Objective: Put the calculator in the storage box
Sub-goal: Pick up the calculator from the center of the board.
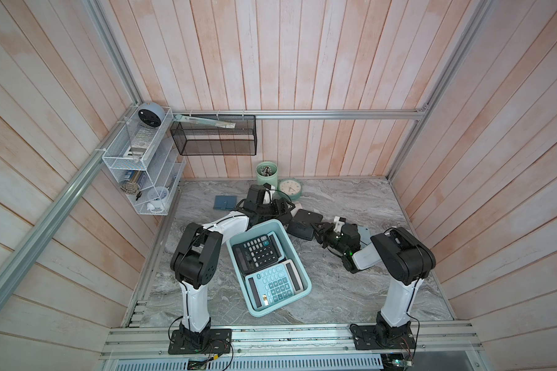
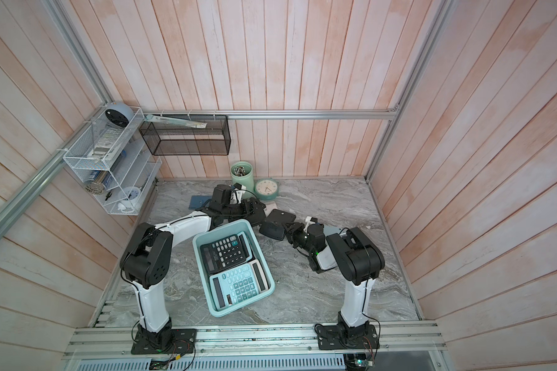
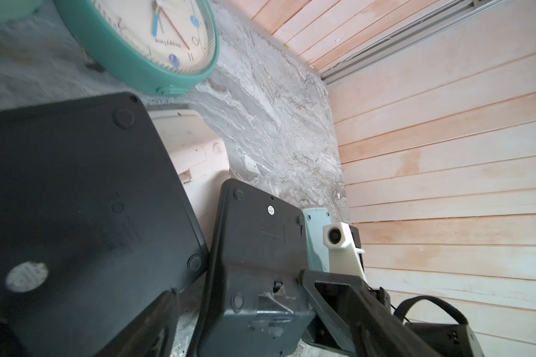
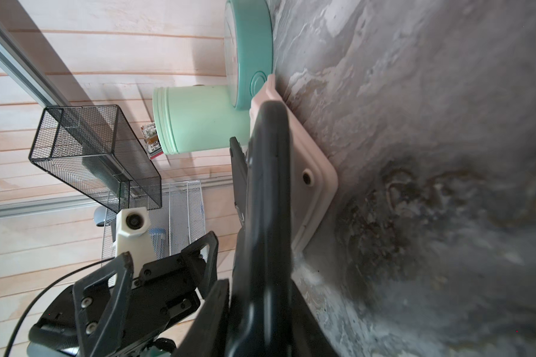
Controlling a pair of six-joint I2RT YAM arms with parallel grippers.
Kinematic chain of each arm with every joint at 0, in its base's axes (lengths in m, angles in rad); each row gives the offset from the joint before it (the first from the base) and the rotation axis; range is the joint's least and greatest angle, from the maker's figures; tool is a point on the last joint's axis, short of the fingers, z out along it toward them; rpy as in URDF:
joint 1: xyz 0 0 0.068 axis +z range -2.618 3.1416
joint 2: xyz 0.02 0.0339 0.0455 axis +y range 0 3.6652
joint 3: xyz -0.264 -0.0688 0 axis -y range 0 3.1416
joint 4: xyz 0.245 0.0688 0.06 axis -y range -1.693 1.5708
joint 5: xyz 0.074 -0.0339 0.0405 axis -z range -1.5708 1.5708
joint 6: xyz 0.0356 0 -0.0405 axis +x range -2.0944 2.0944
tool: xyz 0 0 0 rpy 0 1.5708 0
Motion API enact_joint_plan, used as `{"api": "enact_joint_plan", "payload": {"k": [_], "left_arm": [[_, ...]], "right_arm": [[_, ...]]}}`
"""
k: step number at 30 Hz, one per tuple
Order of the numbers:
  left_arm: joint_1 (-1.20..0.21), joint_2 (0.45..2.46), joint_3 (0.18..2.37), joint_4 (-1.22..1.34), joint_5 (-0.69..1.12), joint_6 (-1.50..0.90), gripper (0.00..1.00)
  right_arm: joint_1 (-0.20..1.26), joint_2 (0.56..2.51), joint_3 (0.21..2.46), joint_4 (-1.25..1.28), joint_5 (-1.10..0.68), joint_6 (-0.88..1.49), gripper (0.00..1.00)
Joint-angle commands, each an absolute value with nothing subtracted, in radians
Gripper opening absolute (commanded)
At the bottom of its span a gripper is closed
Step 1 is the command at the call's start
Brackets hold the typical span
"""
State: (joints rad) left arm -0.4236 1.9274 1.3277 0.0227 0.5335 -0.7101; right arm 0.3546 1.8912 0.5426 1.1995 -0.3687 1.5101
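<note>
The aqua storage box [image 1: 238,278] sits mid-table between my arms. Inside it lie a black calculator [image 1: 258,253] and an aqua calculator [image 1: 275,286]. Behind the box, my right gripper [image 1: 319,229] [image 4: 259,283] is shut on the edge of another black calculator [image 1: 306,218] [image 3: 254,247] [image 4: 263,201], which is tilted up with its back showing. My left gripper [image 1: 282,208] [image 3: 239,287] [image 4: 167,250] stands open close against that calculator, fingers spread wide. A further black calculator [image 3: 75,201] lies face down under the left gripper.
A pink calculator [image 1: 298,204] [image 4: 310,185] and a light blue one [image 1: 364,232] lie face down near the grippers. A green clock [image 1: 289,190], pen pot [image 1: 266,173] and blue wallet [image 1: 224,203] sit at the back. A mesh basket [image 1: 214,135] and wire rack [image 1: 135,151] hang on the walls.
</note>
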Motion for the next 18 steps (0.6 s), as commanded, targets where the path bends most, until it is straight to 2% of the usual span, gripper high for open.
{"api": "enact_joint_plan", "payload": {"k": [1, 12, 18], "left_arm": [[-0.422, 1.845, 1.368, -0.023, 0.482, -0.647, 0.91], [-0.393, 1.840, 1.405, -0.076, 0.403, -0.581, 0.94], [-0.360, 1.874, 1.466, -0.124, 0.309, -0.529, 0.95]], "right_arm": [[0.332, 1.828, 0.526, 1.190, -0.395, 1.483, 0.18], [0.273, 1.689, 0.526, 0.989, -0.435, 1.392, 0.18], [0.265, 1.587, 0.568, 0.800, -0.452, 1.318, 0.18]]}}
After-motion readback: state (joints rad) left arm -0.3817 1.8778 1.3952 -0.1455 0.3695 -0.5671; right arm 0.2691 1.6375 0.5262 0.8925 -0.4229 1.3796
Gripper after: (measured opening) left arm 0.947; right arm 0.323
